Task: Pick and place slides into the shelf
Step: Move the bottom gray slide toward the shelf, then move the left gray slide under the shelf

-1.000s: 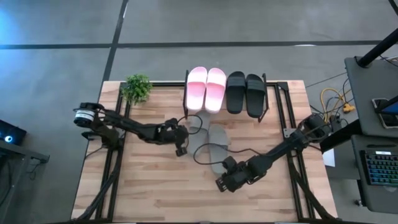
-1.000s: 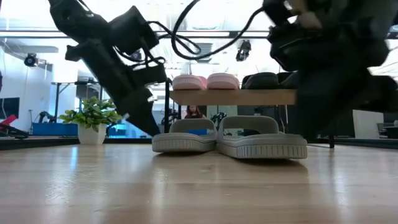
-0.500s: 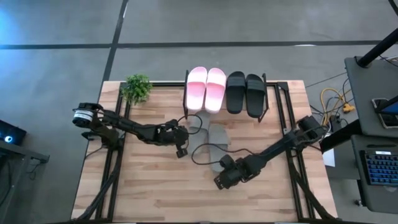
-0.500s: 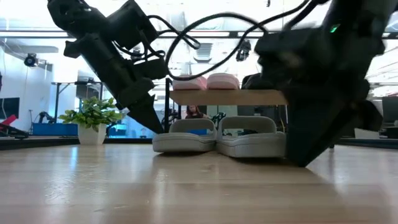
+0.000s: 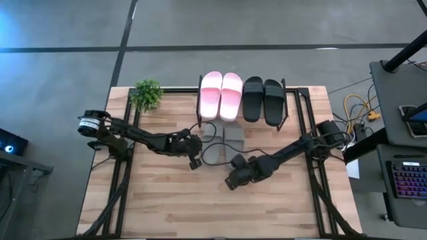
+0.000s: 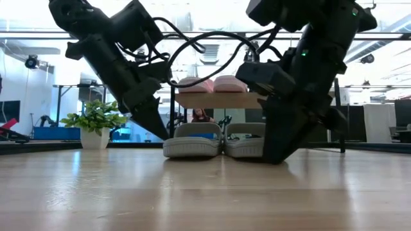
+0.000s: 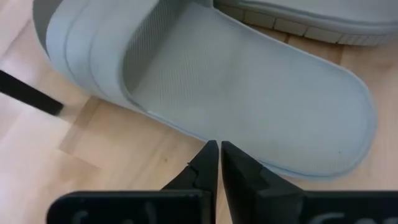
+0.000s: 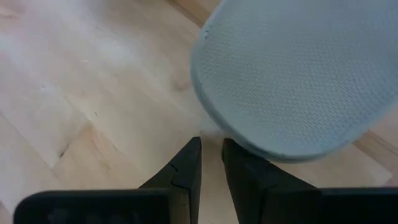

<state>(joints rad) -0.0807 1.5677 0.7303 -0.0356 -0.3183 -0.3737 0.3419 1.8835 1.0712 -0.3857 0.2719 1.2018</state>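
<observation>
The grey-green pair stands flat on the table, toes under the shelf [image 6: 218, 100]: the left slide [image 5: 211, 139] [image 7: 249, 87] and the right slide [image 5: 234, 141] [image 8: 305, 68]. A pale pink pair [image 5: 221, 93] and a black pair [image 5: 263, 99] lie on the shelf's top. My left gripper [image 5: 194, 159] [image 7: 219, 149] is shut, low beside the left grey slide. My right gripper [image 5: 231, 181] [image 8: 211, 146] is all but shut, at the heel of the right grey slide. My left gripper has its shut fingertips against the long outer side edge [image 7: 214, 138] of the left grey slide's sole, coming slanting down from the table's left. The slide lies flat on the table. My right gripper meets the rounded heel edge [image 8: 233, 146] of the right grey slide with one fingertip [image 8: 227, 149], coming from the table's right side, slanting down. The slide lies flat on the table.
A small potted plant [image 5: 147, 93] [image 6: 96, 119] stands at the far left of the table. Black cables [image 5: 217, 155] loop over the grey slides between the two arms. Bare wood lies on the near half of the table [image 5: 167, 200].
My right gripper has moved toward the far edge and a little left, and the right grey slide has slid ahead of it along the table, farther under the shelf, drawing level with the left one. My left gripper has stayed beside the left slide.
</observation>
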